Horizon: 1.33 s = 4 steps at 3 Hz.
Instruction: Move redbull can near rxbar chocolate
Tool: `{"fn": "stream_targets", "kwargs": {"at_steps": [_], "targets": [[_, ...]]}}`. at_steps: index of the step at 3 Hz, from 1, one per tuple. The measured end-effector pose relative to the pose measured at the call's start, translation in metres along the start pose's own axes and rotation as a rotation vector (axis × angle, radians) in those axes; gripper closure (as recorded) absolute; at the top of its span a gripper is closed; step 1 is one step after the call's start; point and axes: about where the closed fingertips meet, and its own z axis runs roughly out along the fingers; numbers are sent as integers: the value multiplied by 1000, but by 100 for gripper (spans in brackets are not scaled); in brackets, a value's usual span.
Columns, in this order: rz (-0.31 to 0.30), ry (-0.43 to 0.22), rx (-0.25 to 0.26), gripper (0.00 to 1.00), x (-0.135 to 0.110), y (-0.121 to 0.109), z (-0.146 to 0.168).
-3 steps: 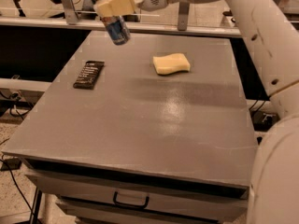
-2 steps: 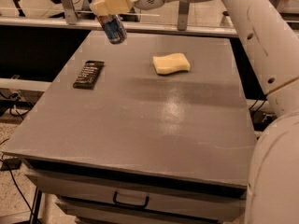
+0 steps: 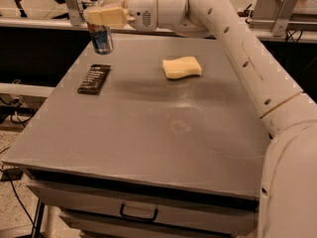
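My gripper (image 3: 101,16) is at the far left of the table, up in the air, shut on the redbull can (image 3: 101,37). The slim silver and blue can hangs upright between the cream fingers, its top showing above them. The rxbar chocolate (image 3: 94,78), a flat black bar with small white lettering, lies on the grey table (image 3: 163,128) near its left edge, below and slightly in front of the can. The can is above the table's back left part and touches nothing but the gripper.
A pale yellow sponge (image 3: 182,67) lies on the table at the back, right of the middle. My white arm (image 3: 233,38) reaches across from the right. A rail (image 3: 39,23) runs behind the table. A drawer handle (image 3: 138,214) shows at the front.
The gripper with the can has moved left, from above the back of the table toward the spot over the black bar. Bar and sponge have not moved.
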Motion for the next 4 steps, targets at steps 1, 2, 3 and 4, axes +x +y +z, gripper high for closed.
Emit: {"fn": "stream_targets", "kwargs": {"at_steps": [1,2,3,4], "targets": [[12,-44,24,100,9,-5,10],[21,-14,69,100,19,-9,12],[44,18,92,100,30,-11,11],[81,20,100,100,45,-12,12]]}}
